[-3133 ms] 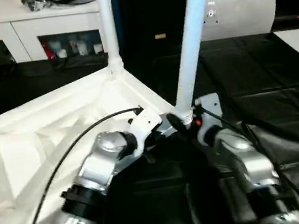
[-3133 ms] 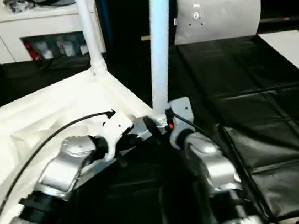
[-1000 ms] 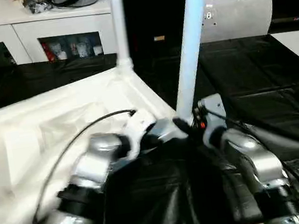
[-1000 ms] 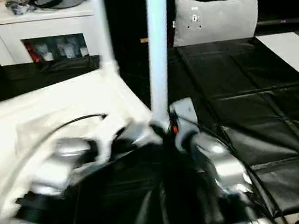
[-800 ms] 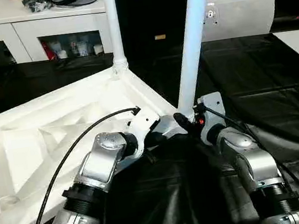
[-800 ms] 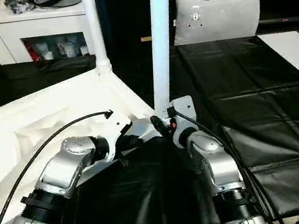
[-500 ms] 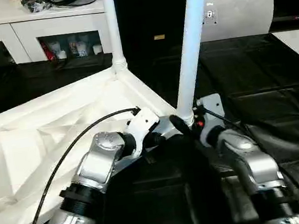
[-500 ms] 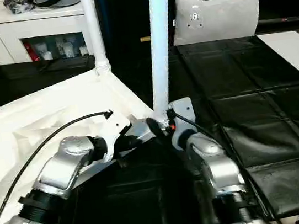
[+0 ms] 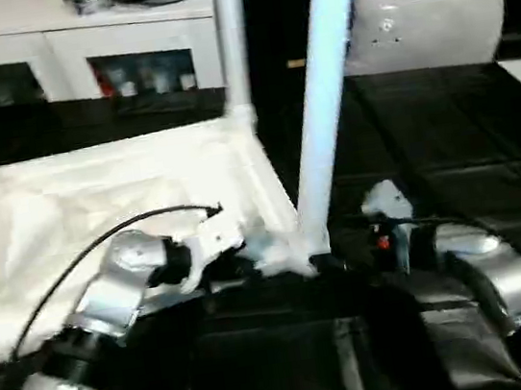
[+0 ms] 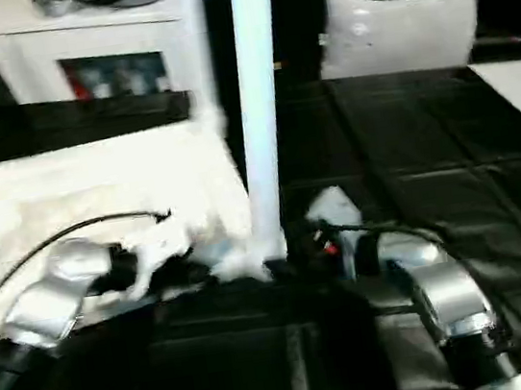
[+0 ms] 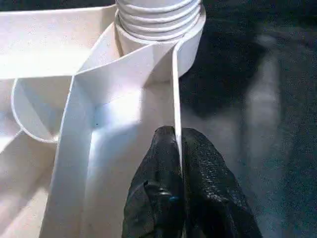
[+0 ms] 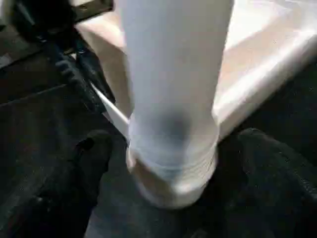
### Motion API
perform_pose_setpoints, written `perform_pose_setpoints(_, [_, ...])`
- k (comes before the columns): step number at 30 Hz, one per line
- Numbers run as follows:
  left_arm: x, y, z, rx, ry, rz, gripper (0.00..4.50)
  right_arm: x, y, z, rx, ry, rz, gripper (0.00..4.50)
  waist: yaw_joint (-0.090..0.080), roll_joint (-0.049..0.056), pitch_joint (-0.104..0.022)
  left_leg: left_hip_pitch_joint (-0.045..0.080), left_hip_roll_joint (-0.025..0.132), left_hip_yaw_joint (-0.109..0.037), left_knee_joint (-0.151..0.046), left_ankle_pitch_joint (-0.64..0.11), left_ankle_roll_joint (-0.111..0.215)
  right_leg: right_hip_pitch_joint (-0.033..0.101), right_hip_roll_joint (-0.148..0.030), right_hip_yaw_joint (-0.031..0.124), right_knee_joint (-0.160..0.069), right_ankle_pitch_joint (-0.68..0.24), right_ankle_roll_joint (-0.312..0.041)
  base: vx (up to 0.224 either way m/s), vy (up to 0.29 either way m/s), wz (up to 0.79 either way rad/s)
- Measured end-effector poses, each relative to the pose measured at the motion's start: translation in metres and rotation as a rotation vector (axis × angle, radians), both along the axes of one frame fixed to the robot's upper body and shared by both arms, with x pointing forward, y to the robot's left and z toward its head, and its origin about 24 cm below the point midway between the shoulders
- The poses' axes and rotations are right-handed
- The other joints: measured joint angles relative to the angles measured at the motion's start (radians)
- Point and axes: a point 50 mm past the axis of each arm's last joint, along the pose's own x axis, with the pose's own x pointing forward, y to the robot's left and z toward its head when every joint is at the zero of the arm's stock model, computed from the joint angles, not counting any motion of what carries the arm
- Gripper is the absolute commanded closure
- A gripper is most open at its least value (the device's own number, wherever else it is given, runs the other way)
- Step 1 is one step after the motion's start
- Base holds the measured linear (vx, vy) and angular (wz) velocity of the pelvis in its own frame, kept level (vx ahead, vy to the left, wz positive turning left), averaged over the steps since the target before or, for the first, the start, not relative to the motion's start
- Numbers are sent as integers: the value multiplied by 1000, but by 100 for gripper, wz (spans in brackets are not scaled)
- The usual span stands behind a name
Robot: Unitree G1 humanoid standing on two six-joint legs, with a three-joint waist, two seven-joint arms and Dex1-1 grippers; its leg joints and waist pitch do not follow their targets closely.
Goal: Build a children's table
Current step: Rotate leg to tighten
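The tabletop [image 9: 97, 208] lies upside down on the black padded surface [image 9: 448, 149], its ribbed underside facing up and its raised rim [image 11: 176, 99] standing as a thin wall; it covers the left part of that surface, with one corner reaching toward the middle near the front edge. In that near corner socket stands a leg [image 9: 325, 99], upright with a slight lean, its ribbed foot seated in the round collar [image 11: 163, 20]; a second leg [image 9: 232, 34] rises from the far corner of the same short side; a third pale shape at the far left edge may be another leg, though it is too smeared to be sure.

The left gripper [image 11: 178, 148] is pinched onto the rim just beside the near socket, one black finger on each face of the thin wall, jaws closed on it; its silver forearm [image 9: 118, 283] crosses over the tabletop. The right gripper [image 12: 173, 163] sits at the foot of the near leg with its fingers [image 12: 89, 158] spread wide on either side of it, apart from the leg and not clamping it.

Beyond, at the far edge of the surface, a grey-white pillow [image 9: 426, 26] stands upright; white cabinets [image 9: 76, 56] line the back left.
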Motion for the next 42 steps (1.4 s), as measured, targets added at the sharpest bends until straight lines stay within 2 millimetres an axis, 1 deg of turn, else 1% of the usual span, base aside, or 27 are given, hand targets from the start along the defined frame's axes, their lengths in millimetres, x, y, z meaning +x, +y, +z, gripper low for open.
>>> perform_pose_setpoints(1, [-2,0,0,-1,8,-28,450,1,-1,2,-14,-8,32,8,5,0,0,0,0,0,1,0,0,0,0,0,0,0,0,0,0,0])
perform_pose_setpoints(7, [-6,6,1,26,24,-143,450,-6,-1,1,-52,16,212,8,10,-1,0,0,0,0,1,0,0,0,0,0,2,0,0,0,0,0])
perform_pose_setpoints(9, [-7,7,1,31,28,-164,450,-7,0,1,-53,19,242,35,12,-1,0,0,0,0,1,0,0,0,0,0,2,0,0,0,0,0])
perform_pose_setpoints(12, [-8,6,1,34,29,-194,450,-8,5,1,-55,20,293,47,12,-2,0,0,0,0,2,0,1,1,0,0,3,0,0,0,0,0])
perform_pose_setpoints(13, [-9,6,1,34,30,-200,450,-8,6,1,-56,20,301,67,12,-2,0,0,0,0,2,0,1,1,0,0,3,0,0,0,0,0])
perform_pose_setpoints(14, [-9,6,2,34,28,-205,450,-9,7,1,-55,20,307,76,11,-3,0,0,0,0,2,0,1,1,0,0,3,0,0,0,0,0])
perform_pose_setpoints(15, [-9,6,2,34,27,-206,450,-9,7,1,-53,18,310,76,11,-3,0,0,0,0,2,0,1,1,0,0,3,0,0,0,0,0])
perform_pose_setpoints(17, [-9,6,2,34,25,-208,450,-9,9,0,-50,14,320,90,11,-3,0,0,0,0,2,0,1,0,0,0,3,0,0,0,0,0])
perform_pose_setpoints(18, [-9,6,2,34,24,-209,450,-9,9,-1,-48,16,321,110,11,-3,0,0,0,0,2,0,1,0,0,0,3,0,0,0,0,0])
perform_pose_setpoints(21, [-8,5,2,35,24,-213,450,-10,11,-2,-47,22,334,122,11,-3,0,0,0,0,2,0,1,0,0,0,3,0,0,0,0,0])
perform_pose_setpoints(24, [-8,5,1,34,25,-215,450,-10,12,-2,-48,24,339,162,11,-3,0,0,0,0,2,0,1,0,0,0,3,0,0,0,0,0])
perform_pose_setpoints(30, [-8,4,1,28,26,-216,450,-11,12,-2,-41,34,335,179,12,-3,0,0,0,0,2,0,1,0,0,0,3,0,0,0,0,0])
perform_pose_setpoints(32, [-8,3,1,25,29,-214,450,-12,12,-3,-27,51,322,182,12,-3,0,0,0,0,2,0,1,0,0,0,3,0,0,0,0,0])
perform_pose_setpoints(34, [-8,3,0,13,48,-176,450,-16,14,-6,17,82,263,183,14,-3,0,1,0,0,2,0,1,1,0,0,3,0,0,0,0,0])
perform_pose_setpoints(37, [-5,2,0,11,64,-81,450,-15,18,-9,56,111,147,184,5,-3,0,2,0,0,4,1,1,1,0,0,6,1,-1,0,0,0])
perform_pose_setpoints(39, [-2,0,-1,-1,70,-2,450,-11,20,-10,69,116,51,185,0,-4,0,4,0,0,4,1,0,1,0,1,6,1,-1,0,0,0])
perform_pose_setpoints(41, [1,-3,-1,-10,70,86,450,-5,24,-12,87,121,-79,186,-20,-4,0,4,0,0,4,1,0,1,0,1,6,1,-1,0,0,0])
perform_pose_setpoints(42, [3,-7,-2,-19,69,127,450,-2,26,-12,96,119,-138,186,-27,-4,0,5,0,0,4,1,0,1,0,2,6,1,-1,0,0,0])
